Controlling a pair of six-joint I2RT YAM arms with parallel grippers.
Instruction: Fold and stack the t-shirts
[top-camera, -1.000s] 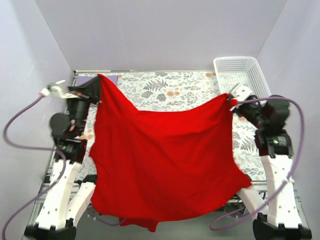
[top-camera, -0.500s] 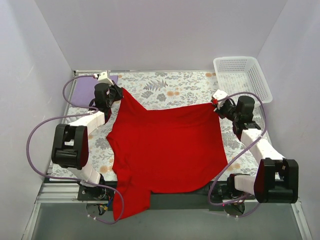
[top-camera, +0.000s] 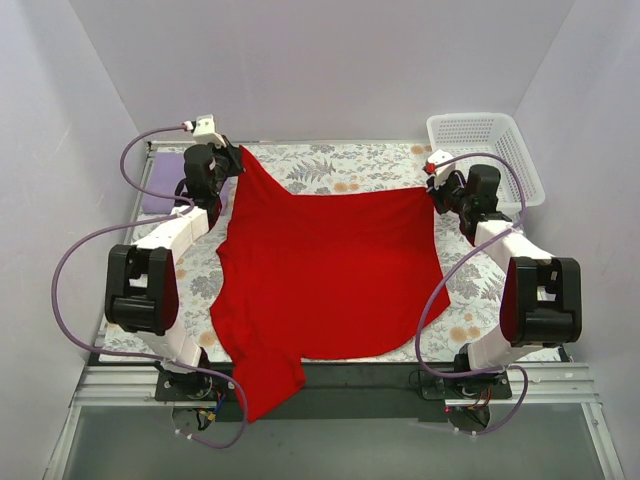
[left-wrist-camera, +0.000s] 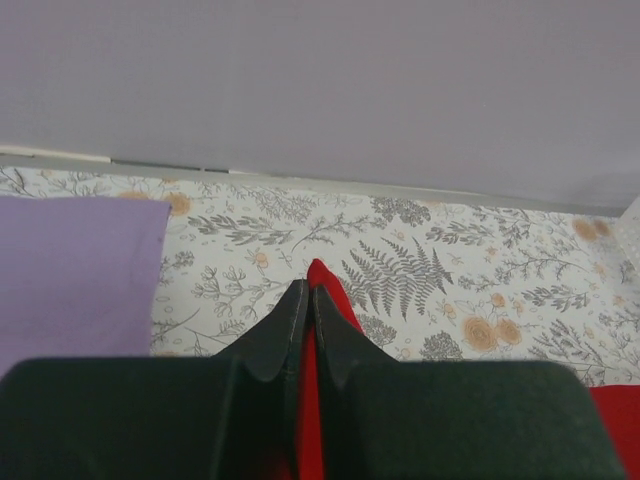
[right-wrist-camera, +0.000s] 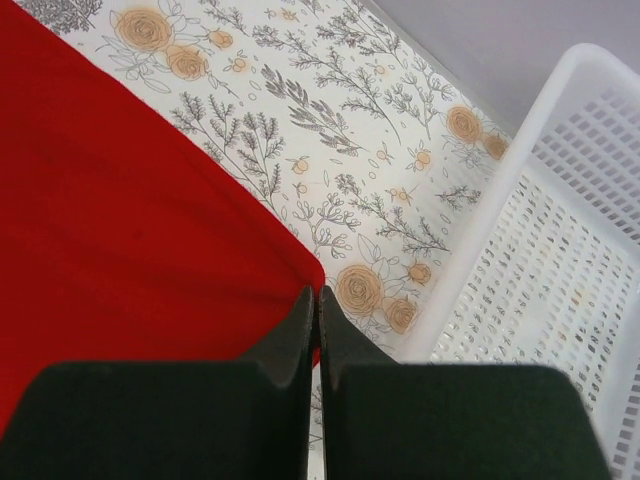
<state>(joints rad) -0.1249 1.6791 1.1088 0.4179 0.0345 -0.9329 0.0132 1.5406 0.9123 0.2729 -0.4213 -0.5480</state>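
Observation:
A red t-shirt (top-camera: 325, 270) lies spread over the floral table, its near sleeve hanging past the front edge. My left gripper (top-camera: 236, 158) is shut on the shirt's far-left corner (left-wrist-camera: 322, 280), near the table's back edge. My right gripper (top-camera: 432, 190) is shut on the far-right corner (right-wrist-camera: 300, 272), close to the basket. The cloth between the two corners is stretched fairly flat. A folded lilac shirt (top-camera: 165, 180) lies at the back left, and it also shows in the left wrist view (left-wrist-camera: 70, 270).
A white plastic basket (top-camera: 484, 152) stands at the back right, and it shows in the right wrist view (right-wrist-camera: 560, 260) just beside my right fingers. The floral table cover (top-camera: 340, 165) shows beyond the red shirt. Grey walls close in the back and sides.
Both arms have come down from holding the shirt up in the air and reached to the back of the table, laying the red shirt flat and pulling it away from the front edge.

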